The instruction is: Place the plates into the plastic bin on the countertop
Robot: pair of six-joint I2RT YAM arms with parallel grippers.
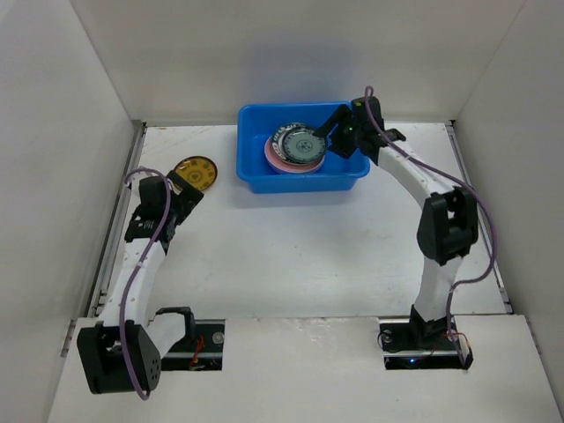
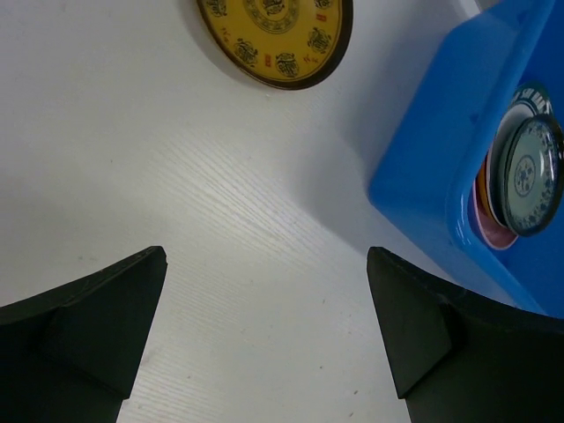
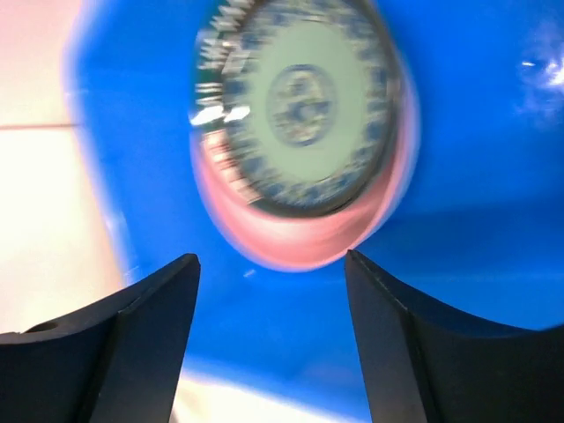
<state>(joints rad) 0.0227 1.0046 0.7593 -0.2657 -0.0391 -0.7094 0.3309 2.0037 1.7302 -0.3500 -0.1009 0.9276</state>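
The blue plastic bin [image 1: 338,177] stands at the back of the white countertop [image 1: 300,256]. Inside it a grey-green patterned plate [image 1: 298,144] lies on top of a pink plate [image 1: 275,159]. In the right wrist view the patterned plate [image 3: 300,106] and the pink plate [image 3: 300,242] appear blurred beyond the fingers. My right gripper [image 1: 328,134] hangs over the bin's right side, open and empty [image 3: 271,264]. A yellow plate with a dark patterned rim [image 1: 195,172] lies on the countertop left of the bin. My left gripper [image 1: 181,196] is just in front of it, wide open [image 2: 266,256]; the yellow plate [image 2: 278,40] lies ahead.
White walls enclose the countertop on the left, back and right. The bin [image 2: 441,167] sits to the right of my left gripper, its stacked plates [image 2: 529,176] showing over the rim. Both arm bases stand at the near edge.
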